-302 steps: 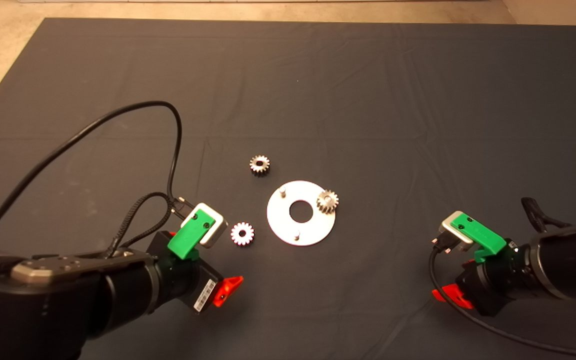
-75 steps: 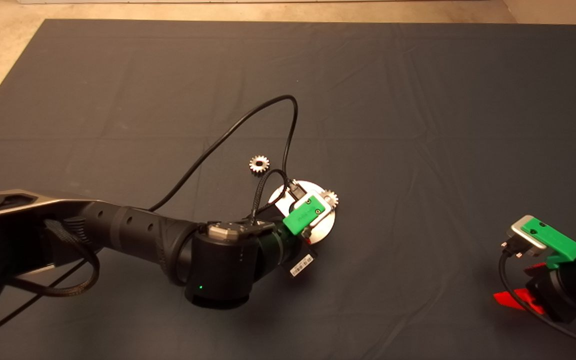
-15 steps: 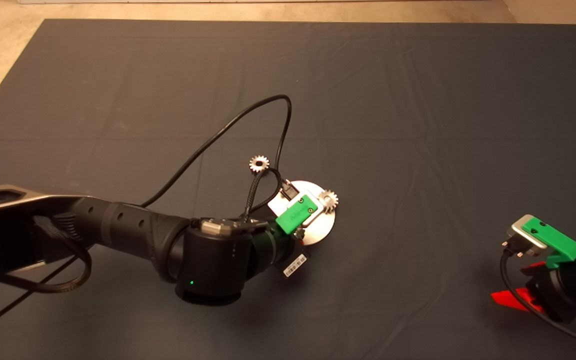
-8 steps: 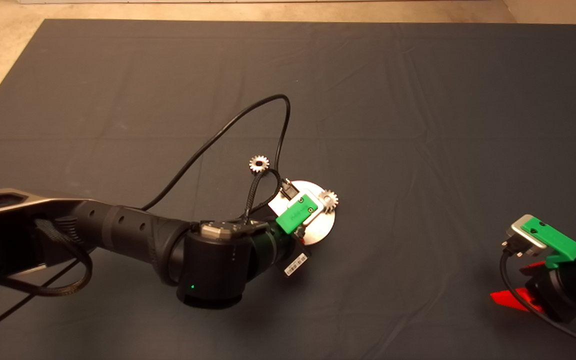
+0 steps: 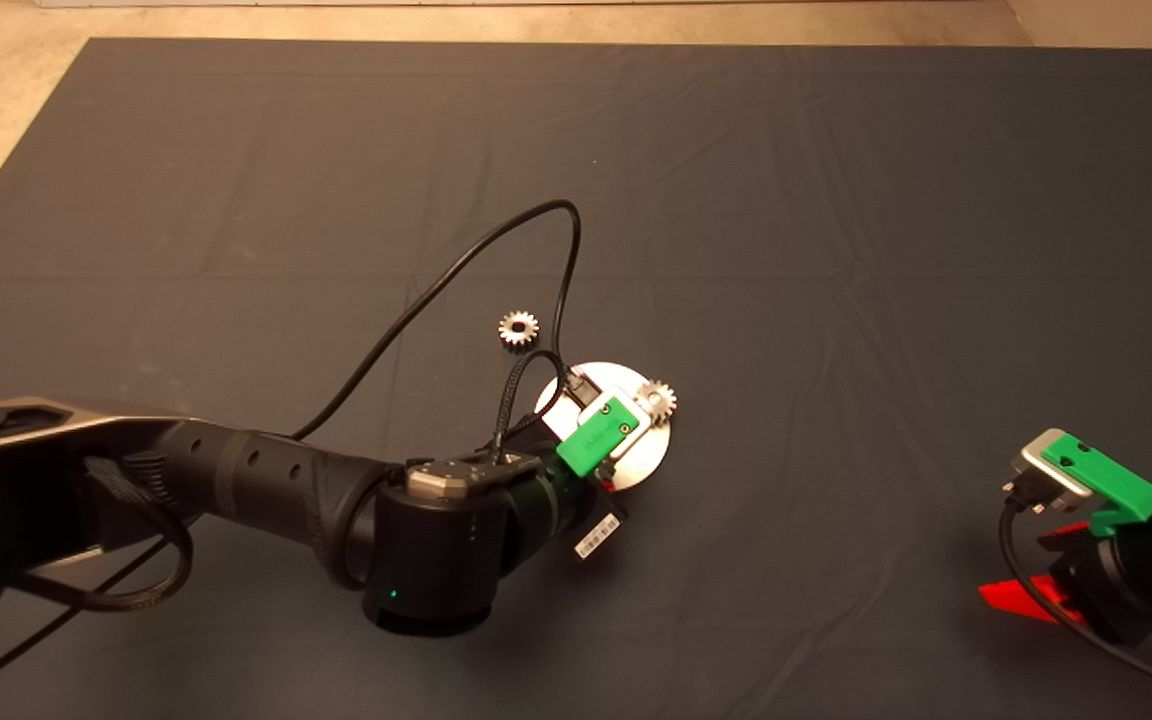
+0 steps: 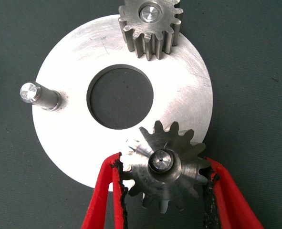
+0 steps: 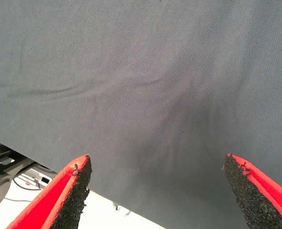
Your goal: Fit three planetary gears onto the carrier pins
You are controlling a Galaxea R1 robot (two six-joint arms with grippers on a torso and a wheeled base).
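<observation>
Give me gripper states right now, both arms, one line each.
Left gripper: over the disc, shut on a planetary gear held above a carrier pin.
Right gripper: open, holding nothing, parked at the mat's lower right edge.

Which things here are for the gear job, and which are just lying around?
For the job: small silver-grey metal gears: gripped gear, pinned gear, loose gear; shiny round metal disc; bare silver pin; left end effector.
Lying about: dark mat; parked right end effector.
</observation>
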